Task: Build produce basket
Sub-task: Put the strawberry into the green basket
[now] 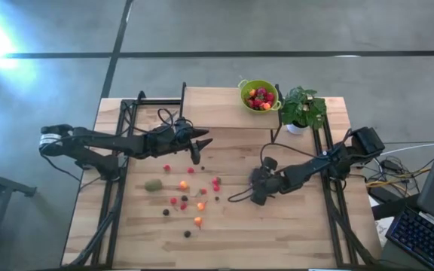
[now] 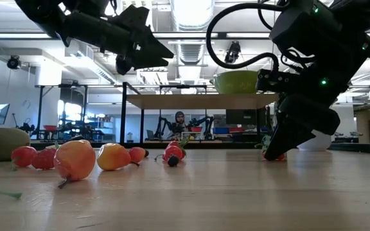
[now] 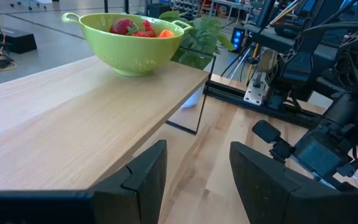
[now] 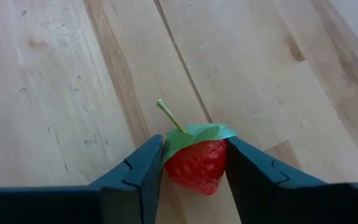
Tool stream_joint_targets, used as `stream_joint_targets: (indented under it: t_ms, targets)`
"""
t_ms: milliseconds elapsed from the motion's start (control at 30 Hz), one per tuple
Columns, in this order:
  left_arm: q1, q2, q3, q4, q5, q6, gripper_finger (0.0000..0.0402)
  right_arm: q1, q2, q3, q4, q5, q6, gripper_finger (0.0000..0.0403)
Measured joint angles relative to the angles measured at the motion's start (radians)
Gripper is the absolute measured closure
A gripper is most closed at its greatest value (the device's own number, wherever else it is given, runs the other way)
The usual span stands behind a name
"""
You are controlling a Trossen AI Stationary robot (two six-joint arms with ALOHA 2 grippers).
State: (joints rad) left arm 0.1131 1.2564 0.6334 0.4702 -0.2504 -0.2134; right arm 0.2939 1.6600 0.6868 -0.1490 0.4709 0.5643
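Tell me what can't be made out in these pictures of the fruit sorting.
- Red strawberry: its sides are covered by the right gripper fingers in the right wrist view.
- Lime-green colander basket: its contents are hidden by its wall in the low view.
- Small dark berries: too small to identify in the high view.

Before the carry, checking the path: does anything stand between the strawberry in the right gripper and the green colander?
Nothing visible blocks it. The strawberry sits between the right gripper fingers on the table; the colander stands on the raised shelf, beside the potted plant.

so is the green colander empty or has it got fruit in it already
Partly filled: the green colander on the raised shelf already holds several red and orange fruits.
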Motion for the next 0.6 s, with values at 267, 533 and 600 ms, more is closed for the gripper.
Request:
stream_joint_targets:
  t_ms: [267, 533, 600]
  targets:
    - [0.000, 0.000, 0.000, 0.000, 0.000, 0.000, 0.0220, -0.001, -0.003, -0.001, 0.000, 0.000, 0.000, 0.0238]
    - [0.000, 0.000, 0.000, -0.001, 0.000, -0.001, 0.0220, -0.001, -0.075, 0.022, -0.008, -0.005, -0.057, 0.0258]
    - [0.000, 0.000, 0.000, -0.001, 0.000, -0.001, 0.0220, -0.001, -0.111, 0.034, -0.017, -0.005, -0.081, 0.0252]
